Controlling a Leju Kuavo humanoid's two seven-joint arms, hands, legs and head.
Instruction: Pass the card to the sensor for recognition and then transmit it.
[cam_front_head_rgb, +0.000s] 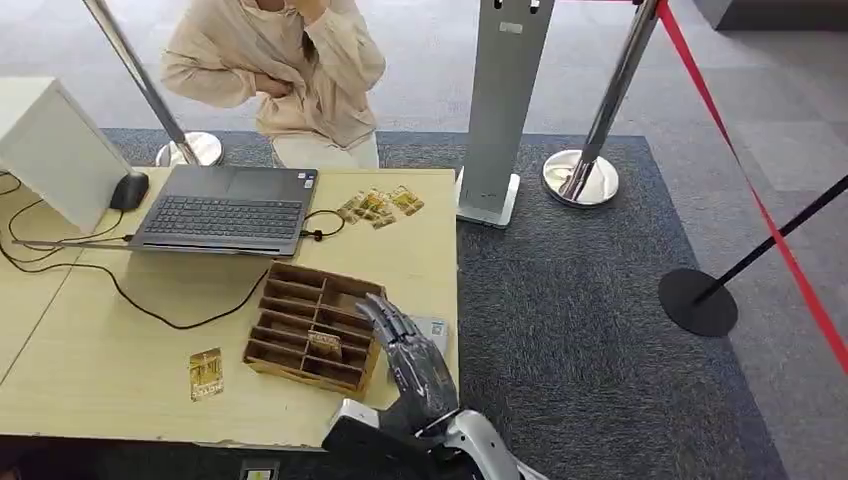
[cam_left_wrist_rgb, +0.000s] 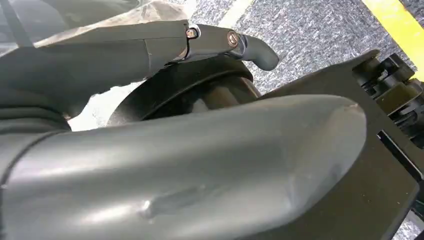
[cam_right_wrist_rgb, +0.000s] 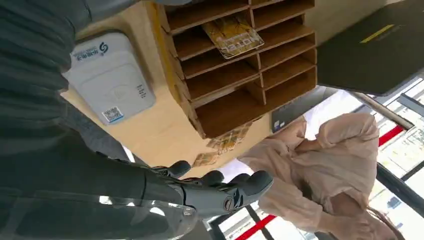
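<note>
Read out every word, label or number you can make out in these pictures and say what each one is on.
"HOTEL", seen upside down: on the yellow card in the wooden organizer.
White card reader: a blue logo line and a small QR sticker, too small to read.
Laptop stickers and the loose cards on the table: too blurred to read.

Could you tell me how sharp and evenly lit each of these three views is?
Head view: even, soft light, table sharp. Left wrist view: left hand fills it close up, soft with a dull sheen. Right wrist view: wooden organizer crisp; bright background beyond the person washes out.
</note>
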